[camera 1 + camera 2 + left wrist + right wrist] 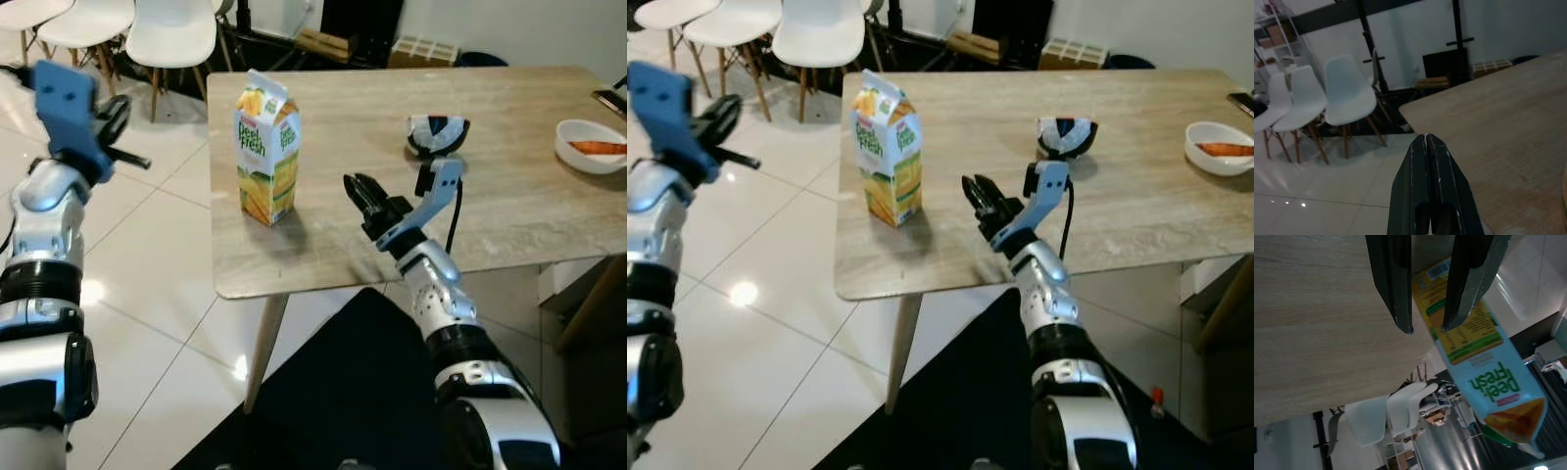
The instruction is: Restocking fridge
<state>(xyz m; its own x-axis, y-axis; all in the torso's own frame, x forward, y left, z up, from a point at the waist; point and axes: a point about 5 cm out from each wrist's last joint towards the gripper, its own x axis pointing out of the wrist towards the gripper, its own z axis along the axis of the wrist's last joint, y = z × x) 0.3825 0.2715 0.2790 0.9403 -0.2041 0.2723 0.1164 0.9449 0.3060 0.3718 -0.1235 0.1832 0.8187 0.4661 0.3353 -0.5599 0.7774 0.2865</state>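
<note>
Carton (267, 147) stands upright on the table (509, 206), near its left edge, ahead and to the left of my right gripper (361, 194), apart from it. I see that gripper low over the tabletop, fingers (1396, 284) spread, pointing at the carton; in the right wrist view the carton's side panel shows between the fingertips, beyond them. My left gripper (1427, 147) is raised off the table's left side over the floor, fingers pressed together on nothing. To the right of the right gripper sit a dark bowl (437, 134) and a white dish (591, 144).
</note>
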